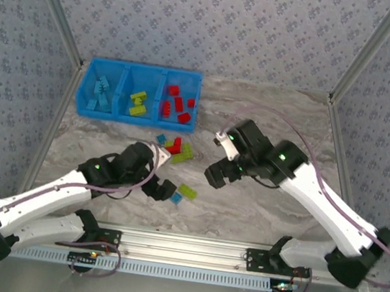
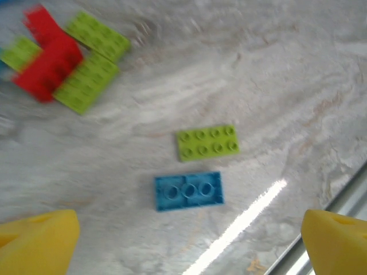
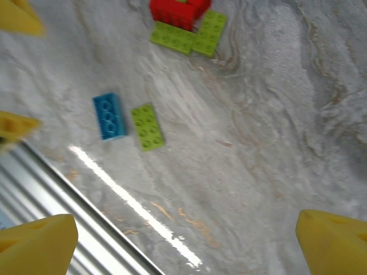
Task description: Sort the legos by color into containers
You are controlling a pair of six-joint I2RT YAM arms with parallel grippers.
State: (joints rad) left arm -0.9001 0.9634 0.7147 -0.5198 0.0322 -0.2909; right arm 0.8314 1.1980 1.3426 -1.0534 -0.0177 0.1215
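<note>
Top view: the tray (image 1: 142, 68) at the far left of the table (image 1: 277, 128) holds sorted legos (image 1: 138, 103), blue left, green middle, red right. More lie loose between the left gripper (image 1: 162, 187) and right gripper (image 1: 216, 174).

Left wrist: yellow fingers (image 2: 40, 243) spread wide and empty above a green brick (image 2: 207, 142) just beside a blue brick (image 2: 188, 191).

Right wrist: jaws wide apart, empty, both bricks near the left side.

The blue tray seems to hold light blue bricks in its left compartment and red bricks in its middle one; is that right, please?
Not quite: the blue tray does hold light blue bricks in its left compartment, but its middle one holds lime green bricks; the red bricks lie in the right compartment, as the top external view shows.
</note>
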